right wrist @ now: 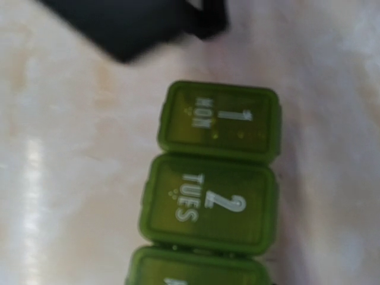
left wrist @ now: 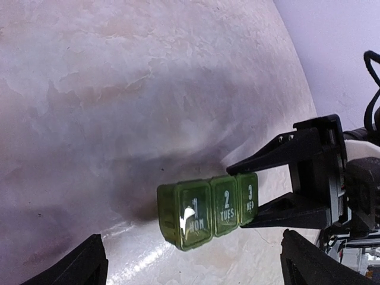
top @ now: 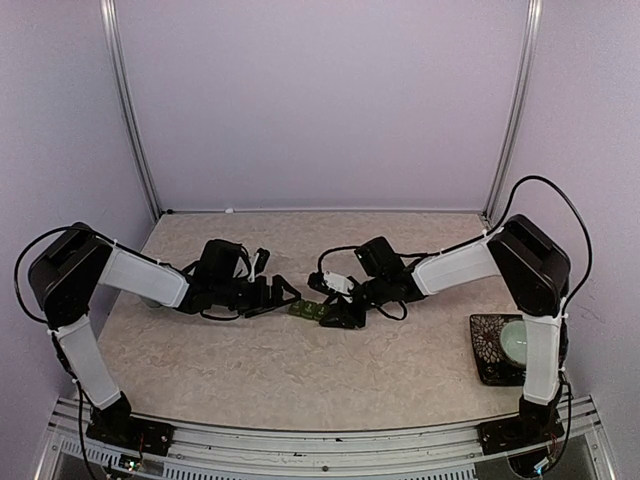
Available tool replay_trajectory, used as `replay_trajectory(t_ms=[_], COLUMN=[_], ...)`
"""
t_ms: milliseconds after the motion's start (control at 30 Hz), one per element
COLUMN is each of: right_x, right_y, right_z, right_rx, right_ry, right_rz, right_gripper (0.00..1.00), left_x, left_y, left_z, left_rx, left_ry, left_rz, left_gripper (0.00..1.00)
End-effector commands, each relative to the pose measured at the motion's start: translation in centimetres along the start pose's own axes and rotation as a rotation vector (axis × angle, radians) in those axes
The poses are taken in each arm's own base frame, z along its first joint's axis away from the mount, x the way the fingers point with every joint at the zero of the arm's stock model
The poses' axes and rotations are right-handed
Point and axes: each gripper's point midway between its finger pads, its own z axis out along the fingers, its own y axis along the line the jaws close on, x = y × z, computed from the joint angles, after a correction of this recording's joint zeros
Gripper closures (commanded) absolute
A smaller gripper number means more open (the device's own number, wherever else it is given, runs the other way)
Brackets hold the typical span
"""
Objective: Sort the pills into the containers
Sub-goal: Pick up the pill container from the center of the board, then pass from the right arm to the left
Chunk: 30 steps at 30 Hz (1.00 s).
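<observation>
Where the two arms meet at the centre of the overhead view, the pill-box strip (top: 308, 312) is held off the table (top: 250, 370), between the left gripper (top: 283, 296) and the right gripper (top: 333, 314).

In the left wrist view the strip sits at lower centre. All three lids are down, marked 1 MON, 2 TUES and 3 WED from left to right.

The left gripper's fingers (left wrist: 80, 264) show only at the two lower corners of that frame. They are spread wide, with nothing held, and stand clear of the strip.

The right gripper's fingers (left wrist: 279, 151) enter from the right edge, one above and one below the WED end, bracketing it. They press on it and hold it.

The right wrist view is blurred. It shows MON at the top, TUES at centre and the third lid cut by the bottom edge.

A pale green bowl (top: 515, 338) rests on a dark patterned tray (top: 483, 368) at lower right, well apart from the strip.
</observation>
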Motion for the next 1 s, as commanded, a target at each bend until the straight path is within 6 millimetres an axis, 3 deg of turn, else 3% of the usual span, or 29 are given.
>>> replay_trajectory(t_ms=[0, 267, 500, 967], right_x=[-4.3, -6.0, -6.8, -7.7], right_y=[1.4, 2.9, 3.6, 4.0], right_z=[-2.2, -3.9, -4.1, -4.5], right_rx=[0.032, 0.044, 0.039, 0.035], right_ry=[-0.093, -0.143, -0.151, -0.168], right_rz=[-0.073, -0.092, -0.115, -0.135], right_gripper=[0.61, 0.62, 0.61, 0.61], left_x=[-1.0, -0.6, -0.6, 0.4], left_y=[-1.7, -5.1, -7.6, -7.7], left_z=[-0.1, -2.0, -3.3, -2.6], left_rx=[0.112, 0.353, 0.484, 0.519], left_ry=[-0.017, -0.029, -0.028, 0.02], left_rz=[-0.018, -0.035, -0.017, -0.032], left_gripper=[0.01, 0.02, 0.17, 0.33])
